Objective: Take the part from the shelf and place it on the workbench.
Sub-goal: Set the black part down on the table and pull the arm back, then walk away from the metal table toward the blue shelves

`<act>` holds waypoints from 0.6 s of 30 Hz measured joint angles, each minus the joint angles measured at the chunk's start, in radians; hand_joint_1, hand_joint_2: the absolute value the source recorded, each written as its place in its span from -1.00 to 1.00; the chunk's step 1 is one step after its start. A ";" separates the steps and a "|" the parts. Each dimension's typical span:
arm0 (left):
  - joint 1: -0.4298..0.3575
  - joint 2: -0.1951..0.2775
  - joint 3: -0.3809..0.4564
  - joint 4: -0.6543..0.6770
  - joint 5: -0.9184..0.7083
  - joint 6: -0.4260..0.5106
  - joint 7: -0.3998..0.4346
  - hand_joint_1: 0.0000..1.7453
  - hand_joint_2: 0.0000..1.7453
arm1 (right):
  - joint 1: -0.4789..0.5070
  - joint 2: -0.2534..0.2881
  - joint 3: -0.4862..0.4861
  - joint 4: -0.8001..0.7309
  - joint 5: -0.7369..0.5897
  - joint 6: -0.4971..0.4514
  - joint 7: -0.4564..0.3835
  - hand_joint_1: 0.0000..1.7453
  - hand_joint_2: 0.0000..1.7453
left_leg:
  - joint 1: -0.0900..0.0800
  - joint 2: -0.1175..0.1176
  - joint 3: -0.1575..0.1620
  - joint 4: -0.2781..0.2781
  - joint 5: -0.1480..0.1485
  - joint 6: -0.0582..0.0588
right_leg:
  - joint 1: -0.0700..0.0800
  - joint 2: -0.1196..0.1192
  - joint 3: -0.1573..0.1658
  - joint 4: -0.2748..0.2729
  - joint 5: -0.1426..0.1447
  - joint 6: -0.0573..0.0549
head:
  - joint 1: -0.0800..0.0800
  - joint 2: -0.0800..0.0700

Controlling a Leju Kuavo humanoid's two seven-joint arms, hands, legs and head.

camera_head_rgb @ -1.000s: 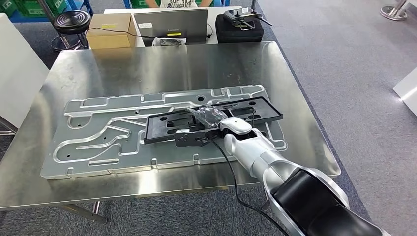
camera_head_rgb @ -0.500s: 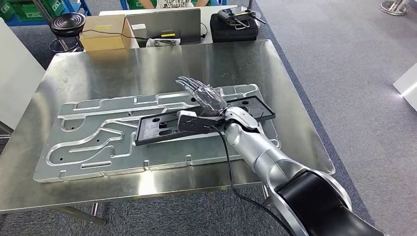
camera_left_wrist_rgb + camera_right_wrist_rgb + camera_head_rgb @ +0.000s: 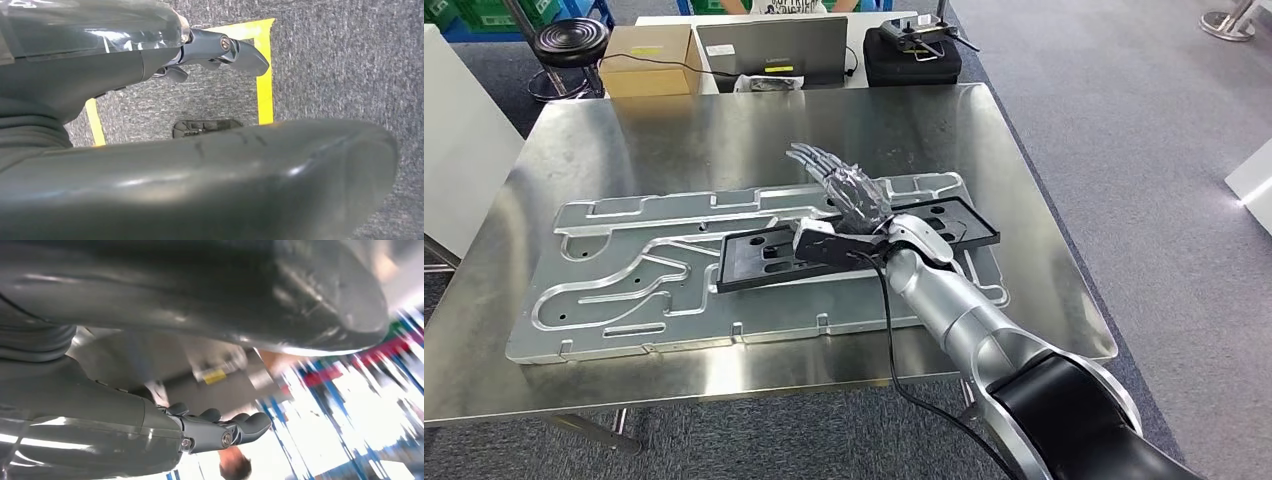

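Head view, centre of frame: your right hand (image 3: 849, 200) has let go and lifted, fingers spread, holding nothing. The black part (image 3: 754, 255) lies flat on the aluminium plate (image 3: 604, 290) atop the workbench (image 3: 674, 130); placement looks complete. Left hand (image 3: 220, 50) hangs empty.

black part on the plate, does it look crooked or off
Slightly. The black part lies tilted across the metal plate, not square with its edges. The right hand is lifted above it, fingers spread. No damage shows.
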 joint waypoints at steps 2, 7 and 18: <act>0.001 -0.001 0.000 0.000 0.007 0.000 -0.001 -1.00 -1.00 | 0.007 -0.017 -0.022 -0.053 -0.066 -0.003 -0.041 -1.00 -1.00 | -0.001 0.000 -0.002 -0.002 0.001 -0.010 | 0.007 -0.001 0.014 -0.036 0.003 -0.009 | 0.000 0.000; 0.009 0.006 0.007 0.000 0.036 0.000 -0.006 -1.00 -1.00 | 0.097 -0.106 -0.120 -0.336 -0.335 0.059 -0.105 -1.00 -1.00 | 0.000 0.001 -0.041 0.098 -0.065 -0.028 | -0.003 -0.012 0.030 -0.061 0.012 -0.031 | 0.000 0.000; 0.056 0.014 0.068 0.000 0.105 0.008 -0.043 -1.00 -1.00 | 0.899 -0.322 -0.742 -1.263 -0.458 -0.184 -0.117 -1.00 -1.00 | 0.001 -0.017 0.018 0.019 -0.036 -0.009 | -0.003 -0.025 0.039 -0.025 -0.022 0.008 | 0.000 0.000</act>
